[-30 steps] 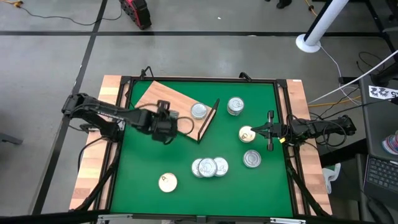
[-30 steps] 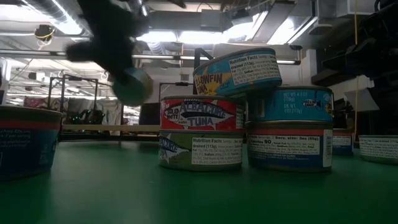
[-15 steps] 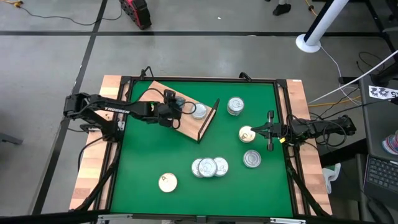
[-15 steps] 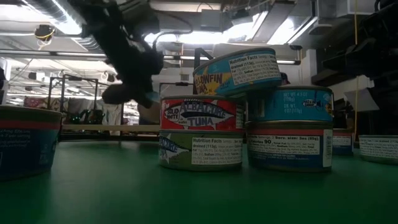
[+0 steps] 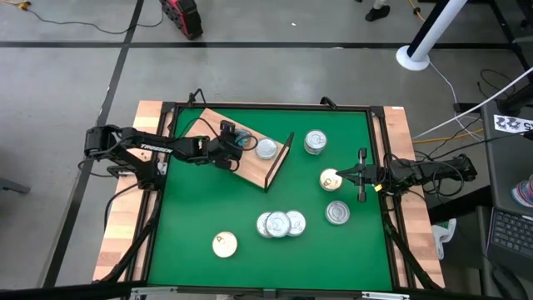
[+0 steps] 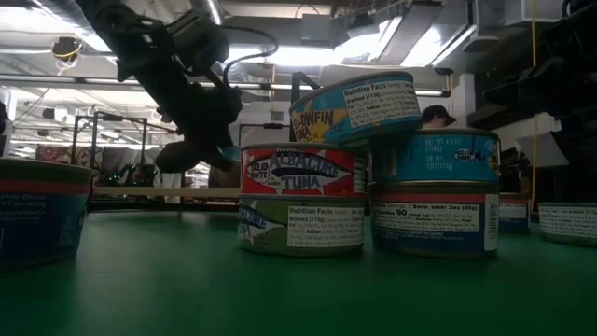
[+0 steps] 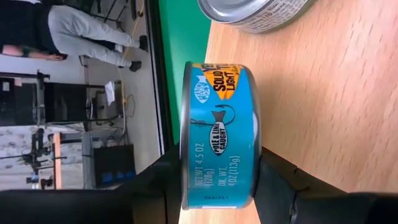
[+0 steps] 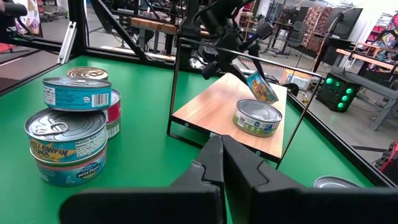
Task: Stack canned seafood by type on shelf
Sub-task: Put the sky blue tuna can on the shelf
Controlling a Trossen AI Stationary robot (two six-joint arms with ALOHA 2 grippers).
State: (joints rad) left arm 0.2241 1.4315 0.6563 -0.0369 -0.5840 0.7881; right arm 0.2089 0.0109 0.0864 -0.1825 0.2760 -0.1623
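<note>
My left gripper (image 5: 237,137) is over the light-brown shelf (image 5: 218,127) and is shut on a teal-labelled can (image 7: 217,134). One silver-topped can (image 5: 266,149) lies flat on the shelf beside the black wire end (image 5: 280,160). Other cans rest on the green mat: a stack (image 5: 315,142), a cream-topped one (image 5: 331,179), one (image 5: 337,212), a cluster (image 5: 281,223) and one (image 5: 224,244). My right gripper (image 5: 341,176) is shut, its tips next to the cream-topped can. I cannot tell whether it touches that can. My left gripper pinches the teal can by its two flat faces (image 7: 186,143), one finger (image 7: 163,180) on each face, so the can stands on edge between them. The fingers come from the table's left, slanting down. The can (image 8: 260,87) hangs tilted just above the shelf board.
The mat's left half and near-left corner hold only the one can. The upright wire frame (image 8: 176,81) stands at the shelf's right end. A black frame rims the mat. A person (image 7: 74,31) stands in the room beyond the table.
My left gripper has carried the teal can from over the mat at the shelf's near side toward the far edge, onto the space above the shelf board, and has come lower. Most of that move was in the first half second. The right arm has kept still.
</note>
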